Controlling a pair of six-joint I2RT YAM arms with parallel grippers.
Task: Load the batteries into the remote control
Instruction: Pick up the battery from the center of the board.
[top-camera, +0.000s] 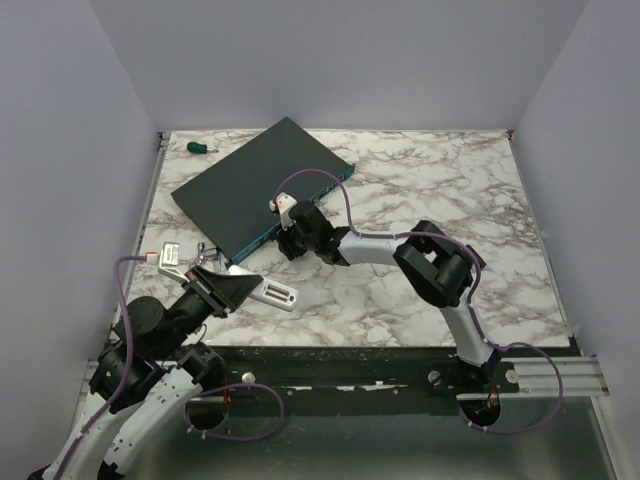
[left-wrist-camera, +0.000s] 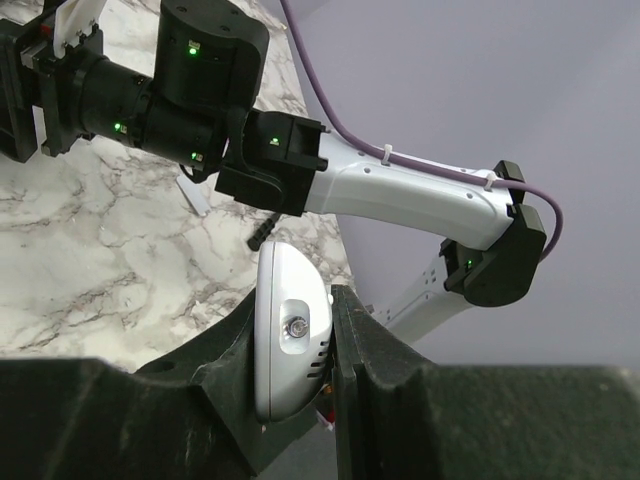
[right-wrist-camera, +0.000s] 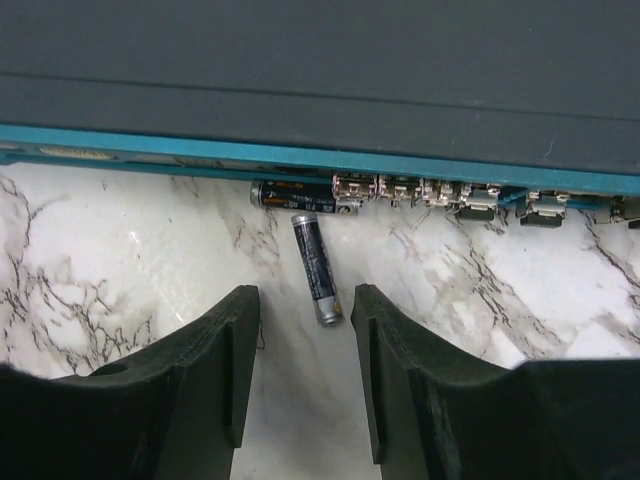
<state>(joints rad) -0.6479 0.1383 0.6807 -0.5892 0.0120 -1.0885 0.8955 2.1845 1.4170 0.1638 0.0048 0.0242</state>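
Note:
The white remote control (left-wrist-camera: 290, 340) is clamped on edge between my left gripper's (left-wrist-camera: 297, 297) fingers, held well above the marble table; in the top view it (top-camera: 275, 294) sticks out to the right of that gripper (top-camera: 232, 290). My right gripper (right-wrist-camera: 305, 340) is open and low over the table, next to the dark box's front edge (top-camera: 287, 243). One dark AA battery (right-wrist-camera: 316, 267) lies on the marble just ahead of the gap between its fingers, apart from both. A second battery (right-wrist-camera: 300, 194) lies along the box's teal edge.
The large flat dark network box (top-camera: 265, 180) lies at the back left, its port side (right-wrist-camera: 430, 190) facing my right gripper. A green-handled screwdriver (top-camera: 200, 147) lies at the far left corner. A small white piece (top-camera: 170, 255) lies near the left edge.

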